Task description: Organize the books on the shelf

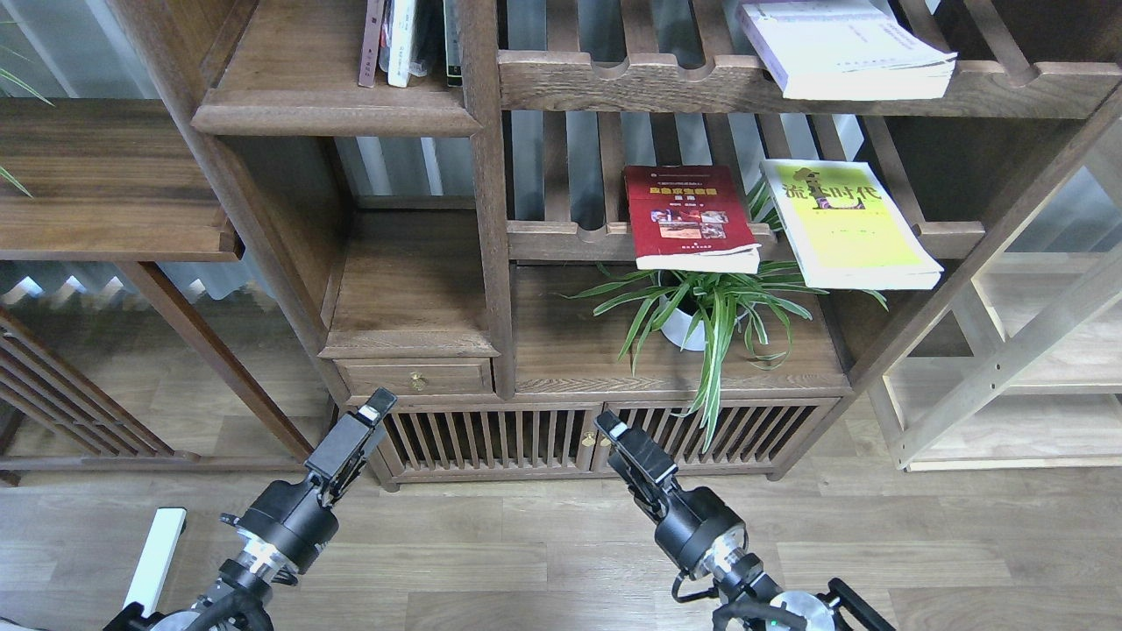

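Note:
Three books lie on the slatted racks of the bookcase. The dark red book (pixel 692 219) and the yellow-green book (pixel 846 223) rest tilted on the middle rack, overhanging its front rail. The thick pale lavender-white book (pixel 841 48) lies on the rack above. The solid dark-brown shelf (pixel 333 118) is at the upper left. Both grippers hang low in front of the cabinet, far below the books, holding nothing. My left gripper (pixel 377 407) and my right gripper (pixel 609 429) are seen as dark single blocks, so their fingers cannot be told apart.
Thin upright books (pixel 403 39) stand at the shelf's right end. A potted spider plant (pixel 701 307) sits under the red and yellow-green books. A small drawer (pixel 416 379) and slatted cabinet doors (pixel 491 438) lie below. A pale wooden frame (pixel 1008 368) stands at the right.

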Available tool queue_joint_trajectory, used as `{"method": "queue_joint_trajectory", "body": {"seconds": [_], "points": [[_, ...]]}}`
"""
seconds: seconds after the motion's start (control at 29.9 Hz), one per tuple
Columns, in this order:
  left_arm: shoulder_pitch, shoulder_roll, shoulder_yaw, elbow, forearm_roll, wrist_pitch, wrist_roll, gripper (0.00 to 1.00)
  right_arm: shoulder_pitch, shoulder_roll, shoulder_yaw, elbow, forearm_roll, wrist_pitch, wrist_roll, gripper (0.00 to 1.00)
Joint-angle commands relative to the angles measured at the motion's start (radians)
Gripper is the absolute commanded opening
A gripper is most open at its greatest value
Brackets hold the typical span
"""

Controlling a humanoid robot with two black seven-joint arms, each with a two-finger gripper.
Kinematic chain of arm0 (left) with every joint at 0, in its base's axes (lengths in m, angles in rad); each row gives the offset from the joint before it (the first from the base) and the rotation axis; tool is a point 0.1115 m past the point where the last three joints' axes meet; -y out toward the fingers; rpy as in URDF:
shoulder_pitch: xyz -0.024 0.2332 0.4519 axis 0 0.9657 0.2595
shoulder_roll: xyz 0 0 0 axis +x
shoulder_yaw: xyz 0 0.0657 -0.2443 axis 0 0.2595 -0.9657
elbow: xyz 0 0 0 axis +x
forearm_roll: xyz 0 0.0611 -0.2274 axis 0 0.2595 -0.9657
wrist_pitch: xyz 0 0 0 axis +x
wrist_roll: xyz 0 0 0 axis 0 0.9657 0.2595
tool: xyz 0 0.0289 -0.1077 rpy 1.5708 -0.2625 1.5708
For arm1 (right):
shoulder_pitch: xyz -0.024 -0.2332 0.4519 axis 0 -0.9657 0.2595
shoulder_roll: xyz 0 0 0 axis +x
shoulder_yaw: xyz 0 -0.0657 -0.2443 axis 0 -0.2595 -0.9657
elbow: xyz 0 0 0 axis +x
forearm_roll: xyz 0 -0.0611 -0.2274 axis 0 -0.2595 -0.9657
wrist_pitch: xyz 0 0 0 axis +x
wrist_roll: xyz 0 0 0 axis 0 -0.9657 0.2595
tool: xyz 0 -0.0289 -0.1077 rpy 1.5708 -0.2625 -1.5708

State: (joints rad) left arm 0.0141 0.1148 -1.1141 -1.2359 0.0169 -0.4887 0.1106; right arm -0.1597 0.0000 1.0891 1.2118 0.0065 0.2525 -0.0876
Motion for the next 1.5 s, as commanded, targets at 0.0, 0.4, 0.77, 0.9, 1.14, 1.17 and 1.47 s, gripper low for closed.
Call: {"method": "queue_joint_trajectory", "body": {"seconds": [0.0, 0.4, 0.77, 0.9, 1.14, 1.17, 1.47], "points": [[0.000, 0.000, -0.019, -0.007, 0.002, 0.000, 0.003, 0.99, -0.030, 0.000, -0.002, 0.000, 0.001, 0.004, 0.000, 1.00], [0.032, 0.002, -0.017, 0.010, 0.011, 0.000, 0.004, 0.99, -0.020, 0.000, -0.009, 0.000, 0.015, 0.007, 0.003, 1.00], [0.037, 0.000, -0.003, 0.009, -0.032, 0.000, -0.005, 1.00, 0.043, 0.000, -0.005, -0.005, 0.056, 0.016, 0.009, 1.00], [0.032, 0.002, 0.008, 0.009, -0.032, 0.000, 0.003, 0.99, 0.058, 0.000, -0.005, -0.009, 0.056, 0.018, 0.009, 1.00], [0.024, 0.003, 0.011, 0.009, -0.032, 0.000, 0.004, 1.00, 0.060, 0.000, -0.003, -0.018, 0.056, 0.031, 0.011, 1.00], [0.024, 0.003, 0.010, 0.009, -0.031, 0.000, 0.004, 1.00, 0.060, 0.000, -0.003, -0.020, 0.056, 0.047, 0.012, 1.00], [0.026, 0.006, 0.003, 0.010, -0.032, 0.000, -0.005, 1.00, 0.063, 0.000, -0.005, -0.092, 0.058, 0.174, 0.008, 1.00]]}}
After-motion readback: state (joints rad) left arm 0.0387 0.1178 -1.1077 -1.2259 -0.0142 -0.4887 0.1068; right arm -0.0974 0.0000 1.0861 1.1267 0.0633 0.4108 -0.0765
